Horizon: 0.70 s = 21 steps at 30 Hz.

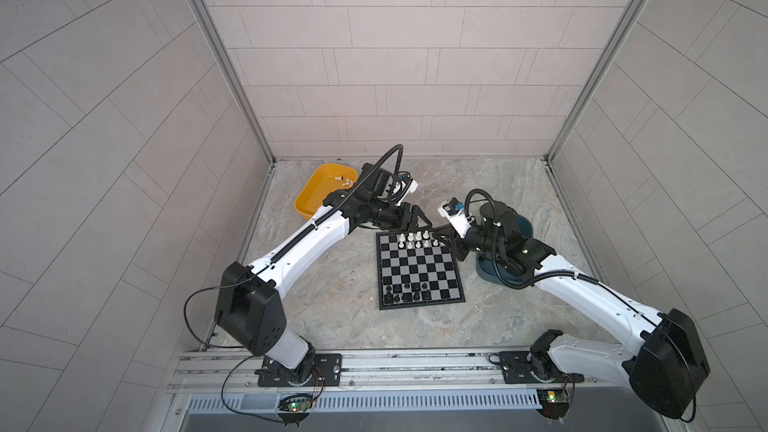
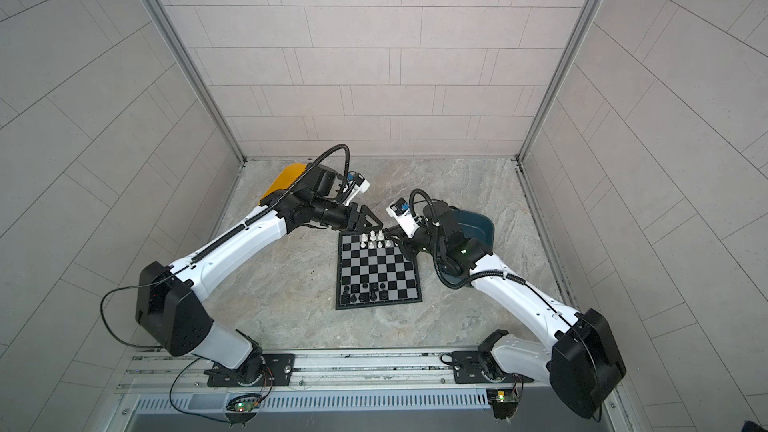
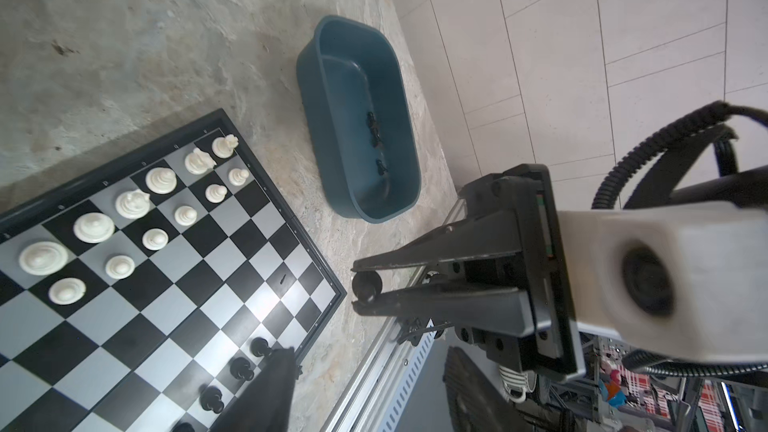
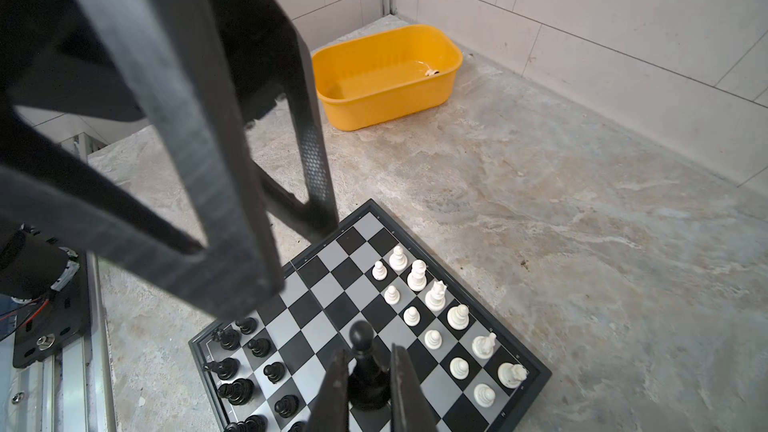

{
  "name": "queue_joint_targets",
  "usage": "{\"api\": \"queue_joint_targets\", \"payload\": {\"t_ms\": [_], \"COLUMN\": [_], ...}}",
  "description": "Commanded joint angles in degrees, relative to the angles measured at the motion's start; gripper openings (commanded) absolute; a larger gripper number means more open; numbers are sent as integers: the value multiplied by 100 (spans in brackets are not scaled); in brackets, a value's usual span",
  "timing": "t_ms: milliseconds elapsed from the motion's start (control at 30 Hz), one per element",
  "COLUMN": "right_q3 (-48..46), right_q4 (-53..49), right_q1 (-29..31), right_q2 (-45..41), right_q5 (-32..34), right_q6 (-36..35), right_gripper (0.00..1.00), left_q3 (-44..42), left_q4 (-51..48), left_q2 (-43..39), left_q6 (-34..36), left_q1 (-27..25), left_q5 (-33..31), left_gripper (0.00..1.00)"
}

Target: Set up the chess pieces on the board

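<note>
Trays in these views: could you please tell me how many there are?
2. The yellow tray sits back left of the board. The teal tray sits just right of the board and is partly covered in both top views. No others show.

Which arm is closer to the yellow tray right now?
Left. The left arm passes right by the yellow tray; the right arm, gripping a black piece, is across the board, above the teal tray.
</note>
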Motion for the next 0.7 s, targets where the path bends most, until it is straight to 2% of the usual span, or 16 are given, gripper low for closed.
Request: {"api": "queue_joint_targets", "payload": {"t_ms": [0,400,567,667], "right_q3": [-27,-167,-185,-185], "right_q4": [200,400,421,447], "right_q1": [31,42,38,42], "right_q2": [-121,-262,-270,-305], "right_q5": [-178,-206,-149,-117], "right_q6": [-294,-222,-210,-201], "right_gripper": [9,9,9,9], "left_q3": [297,597,609,551], "left_q4": [-119,-242,-248,-250], "left_q2": [143,615,694,695], "left_q6": [73,39,-19,-74], "left_q1": [-104,-239,-256,-273], "left_q5": [290,239,272,308], "left_gripper": [60,43,29,27]}}
